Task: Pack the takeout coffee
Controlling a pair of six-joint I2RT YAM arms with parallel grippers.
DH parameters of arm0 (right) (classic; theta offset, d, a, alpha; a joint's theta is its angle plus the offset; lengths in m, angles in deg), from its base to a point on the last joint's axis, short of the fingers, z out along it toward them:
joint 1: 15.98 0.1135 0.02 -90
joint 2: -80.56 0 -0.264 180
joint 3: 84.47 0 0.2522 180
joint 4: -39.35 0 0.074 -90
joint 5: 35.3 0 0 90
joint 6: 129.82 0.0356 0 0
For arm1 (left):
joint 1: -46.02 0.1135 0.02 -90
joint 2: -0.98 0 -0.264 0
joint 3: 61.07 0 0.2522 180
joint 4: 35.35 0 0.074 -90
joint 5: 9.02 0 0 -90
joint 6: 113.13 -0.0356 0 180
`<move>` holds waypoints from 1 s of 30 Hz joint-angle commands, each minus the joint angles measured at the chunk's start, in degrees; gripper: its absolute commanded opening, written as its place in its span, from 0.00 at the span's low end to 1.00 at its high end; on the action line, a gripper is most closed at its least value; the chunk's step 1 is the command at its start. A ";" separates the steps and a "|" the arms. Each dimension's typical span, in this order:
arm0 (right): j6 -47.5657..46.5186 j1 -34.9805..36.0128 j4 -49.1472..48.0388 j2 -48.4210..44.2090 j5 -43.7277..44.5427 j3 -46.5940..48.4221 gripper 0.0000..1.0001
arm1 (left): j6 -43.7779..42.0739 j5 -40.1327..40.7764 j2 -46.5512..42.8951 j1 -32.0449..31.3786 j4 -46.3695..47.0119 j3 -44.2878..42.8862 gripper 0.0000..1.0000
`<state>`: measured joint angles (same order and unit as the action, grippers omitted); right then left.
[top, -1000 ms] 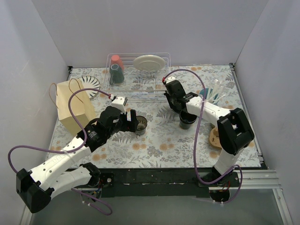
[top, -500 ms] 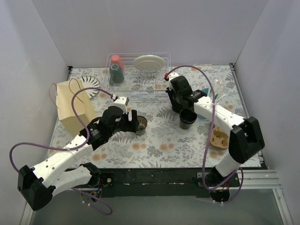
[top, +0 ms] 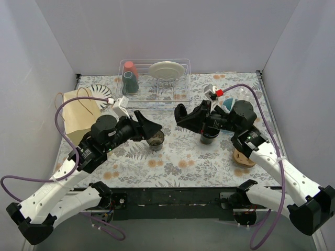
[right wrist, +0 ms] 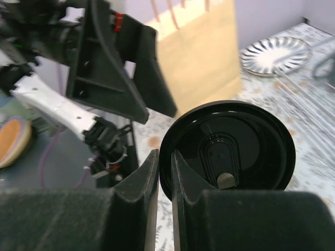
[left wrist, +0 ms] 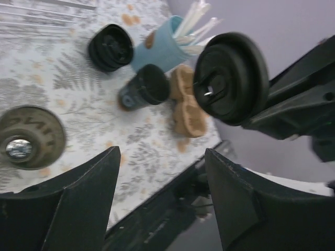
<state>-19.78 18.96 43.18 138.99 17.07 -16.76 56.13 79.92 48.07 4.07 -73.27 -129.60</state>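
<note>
My right gripper (top: 183,115) (right wrist: 165,168) is shut on the rim of a ringed black lid (right wrist: 227,146) and holds it in the air, facing the left arm. The lid also shows in the left wrist view (left wrist: 230,78). An open black cup (top: 210,134) (left wrist: 142,88) stands on the table below the right arm. A stack of black lids lies beyond it, beside the light-blue cup. My left gripper (top: 155,127) (left wrist: 162,183) is open and empty, raised above the table and pointing at the right gripper.
A brown paper bag (top: 78,117) (right wrist: 204,57) stands at the left. A round brownish-topped container (top: 156,140) (left wrist: 27,142) sits under the left gripper. A light-blue cup of white sticks (left wrist: 159,49), a cardboard carrier (top: 242,156), a striped plate (top: 97,93) and a dish rack (top: 154,83) lie around.
My right gripper has lifted away from the stack of black lids and swung left, holding the lid. My left gripper has risen from beside the brownish container and turned towards the right.
</note>
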 commanded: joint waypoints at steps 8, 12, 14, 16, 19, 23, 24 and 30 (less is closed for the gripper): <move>24.78 0.39 -46.01 -5.00 -12.56 -10.17 0.17 | 25.14 -19.15 -5.35 0.03 28.97 11.60 0.62; 25.23 0.75 -46.49 -4.65 -12.03 -10.36 0.17 | 30.05 -23.27 -3.33 0.03 36.89 13.89 0.61; 25.32 1.01 -47.63 -4.82 -11.59 -10.80 0.17 | 30.86 -23.99 -2.36 0.03 39.44 13.63 0.60; 25.32 1.27 -48.07 -5.00 -11.33 -11.15 0.17 | 30.51 -23.38 -0.95 0.03 39.28 12.76 0.59; 25.32 1.71 -48.60 -5.43 -10.63 -11.68 0.17 | 30.68 -22.85 0.62 0.03 40.59 12.22 0.59; 25.32 1.80 -48.95 -5.79 -9.75 -12.73 0.17 | 32.26 -23.72 3.70 0.03 44.20 11.96 0.58; 25.32 1.80 -48.95 -5.88 -9.66 -12.91 0.17 | 32.62 -24.07 4.32 0.03 44.38 11.61 0.56; 25.14 1.80 -49.13 -6.23 -9.48 -13.08 0.17 | 35.34 -24.78 6.17 -0.06 48.77 12.49 0.50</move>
<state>5.11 20.53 -2.22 134.12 6.64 -29.85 89.29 56.36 54.43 4.05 -29.23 -115.98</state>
